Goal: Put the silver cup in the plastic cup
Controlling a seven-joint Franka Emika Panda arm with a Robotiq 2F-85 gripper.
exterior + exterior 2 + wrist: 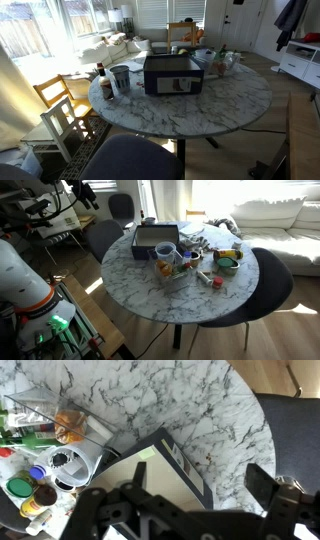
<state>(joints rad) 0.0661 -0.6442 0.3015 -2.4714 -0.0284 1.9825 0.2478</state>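
Observation:
The silver cup stands on the marble table (190, 405) beside a black box (150, 480); I look down into its wide mouth. It also shows in both exterior views (120, 78) (165, 252). A clear plastic container (55, 418) with orange contents stands just beyond it, and shows in an exterior view (186, 268). My gripper (200, 485) is open and empty, high above the black box and the table's edge, well apart from the cup.
A dark red-capped bottle (105, 86) stands next to the silver cup. Bottles and a green bowl (228, 260) crowd one side of the table. Dark chairs (290, 430) stand round it.

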